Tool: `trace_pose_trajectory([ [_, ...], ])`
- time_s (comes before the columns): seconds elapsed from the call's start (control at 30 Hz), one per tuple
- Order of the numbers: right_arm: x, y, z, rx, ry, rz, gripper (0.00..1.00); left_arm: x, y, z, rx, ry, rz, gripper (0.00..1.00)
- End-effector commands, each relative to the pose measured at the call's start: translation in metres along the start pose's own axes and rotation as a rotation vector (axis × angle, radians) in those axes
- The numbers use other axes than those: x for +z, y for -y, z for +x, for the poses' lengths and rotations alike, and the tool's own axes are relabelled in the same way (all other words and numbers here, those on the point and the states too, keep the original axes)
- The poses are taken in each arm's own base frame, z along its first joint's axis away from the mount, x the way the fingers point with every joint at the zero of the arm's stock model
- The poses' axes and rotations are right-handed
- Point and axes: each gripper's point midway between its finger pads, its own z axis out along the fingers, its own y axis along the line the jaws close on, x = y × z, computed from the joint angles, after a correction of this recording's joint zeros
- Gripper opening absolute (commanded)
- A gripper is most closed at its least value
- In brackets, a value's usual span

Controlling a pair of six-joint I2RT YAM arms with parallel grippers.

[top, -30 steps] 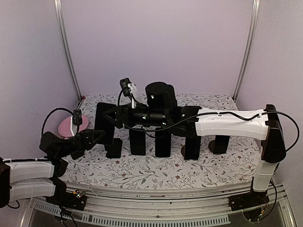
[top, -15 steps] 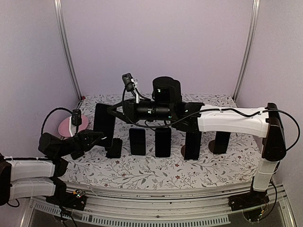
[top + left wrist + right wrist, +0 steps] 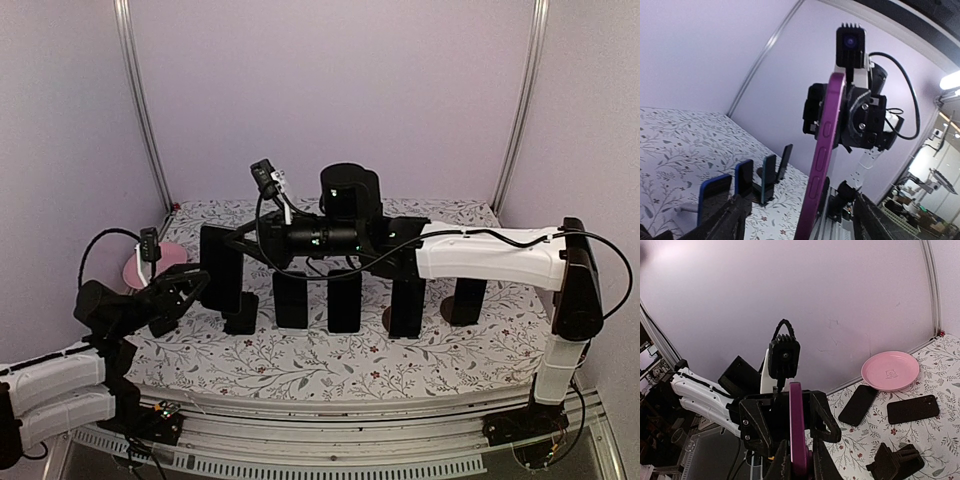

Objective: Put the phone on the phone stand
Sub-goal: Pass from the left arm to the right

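The phone [image 3: 222, 270] is a purple-edged slab held upright above the table's left side. In the right wrist view my right gripper [image 3: 797, 456] is shut on the phone [image 3: 796, 425], whose edge rises between its fingers. My left gripper [image 3: 200, 286] stands open, with a finger on either side of the phone [image 3: 827, 145] and apart from it. From the left wrist view the right gripper [image 3: 855, 120] clamps the phone's upper part. A small black phone stand [image 3: 241, 318] sits on the cloth just below the phone, seen also as the phone stand [image 3: 892, 461].
Several dark phones stand in a row of stands [image 3: 344, 298] across the middle of the flowered cloth. A pink plate [image 3: 890, 371] lies at the far left, with two phones lying flat [image 3: 858, 405] beside it. Purple walls close in the table.
My left gripper has opened and let go of the phone, drawing slightly back and left. My right gripper has shut on the phone and now holds it.
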Motion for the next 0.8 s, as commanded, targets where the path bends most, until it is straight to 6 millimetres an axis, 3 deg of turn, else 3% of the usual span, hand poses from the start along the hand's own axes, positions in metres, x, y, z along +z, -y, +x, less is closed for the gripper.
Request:
trace_pose_trajectory([
  [0.0,0.011,0.004,-0.014,-0.123,0.051,0.010,0.02,-0.020,-0.054,-0.013,0.038,0.077,-0.366,0.76],
  [0.17,0.028,0.010,-0.003,-0.218,0.038,-0.014,0.02,-0.059,-0.090,-0.022,0.030,0.136,-0.698,0.77],
  [0.3,0.040,0.018,0.009,-0.288,0.025,-0.024,0.01,-0.082,-0.111,-0.017,-0.009,0.116,-0.886,0.77],
  [0.43,0.047,0.028,0.025,-0.358,0.016,-0.062,0.01,-0.079,-0.109,-0.021,-0.015,0.099,-0.895,0.77],
  [0.77,0.053,0.047,0.045,-0.531,0.048,-0.107,0.01,-0.066,-0.082,-0.051,0.034,0.054,-0.872,0.78],
])
